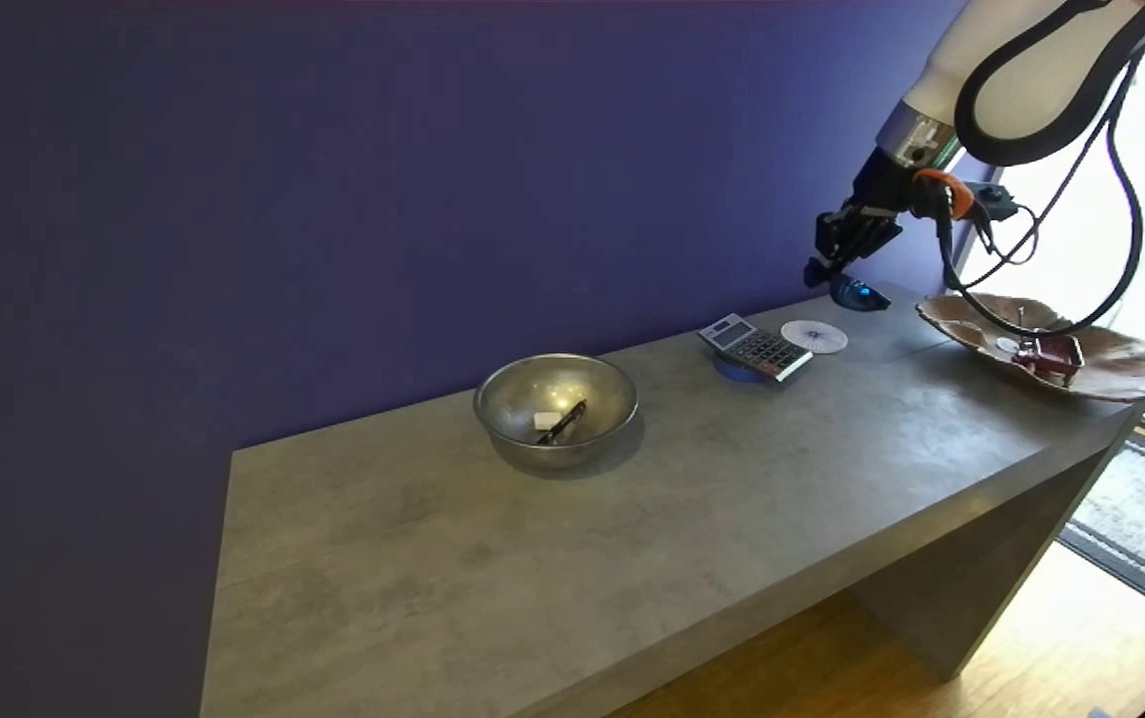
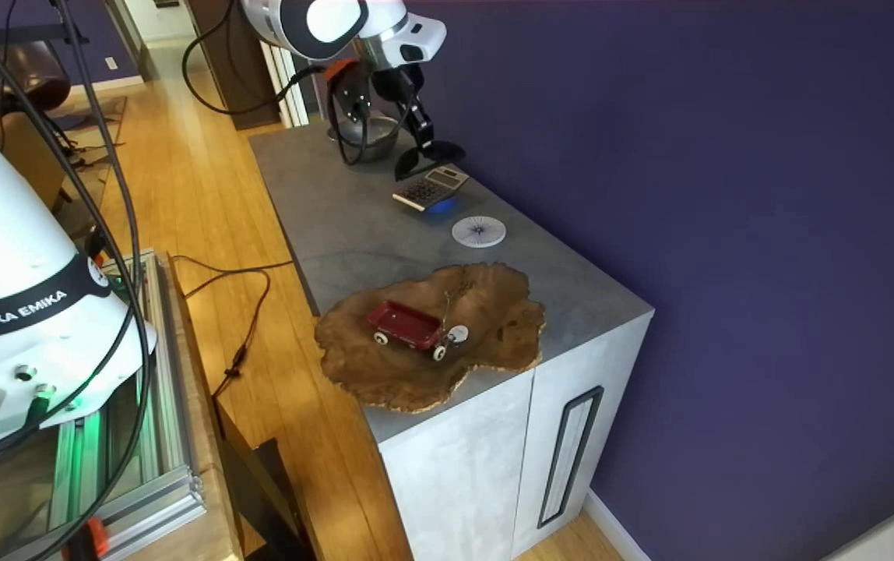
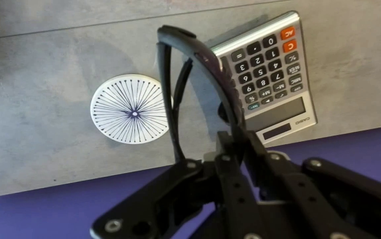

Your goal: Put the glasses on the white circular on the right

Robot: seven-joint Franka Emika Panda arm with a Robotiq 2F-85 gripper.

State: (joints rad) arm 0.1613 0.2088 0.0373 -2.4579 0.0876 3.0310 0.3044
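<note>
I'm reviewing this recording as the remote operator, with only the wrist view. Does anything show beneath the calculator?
Observer: Yes, something blue shows under the calculator in both exterior views; I can't tell what it is.
Operator: What lies beyond the white disc, on the side away from the calculator?
Observer: A wide brown dish with a red toy wagon in it, seen in both exterior views.
Operator: And do the glasses in the pincer show any colour from outside?
Observer: In an exterior view, one lens shines blue.
</note>
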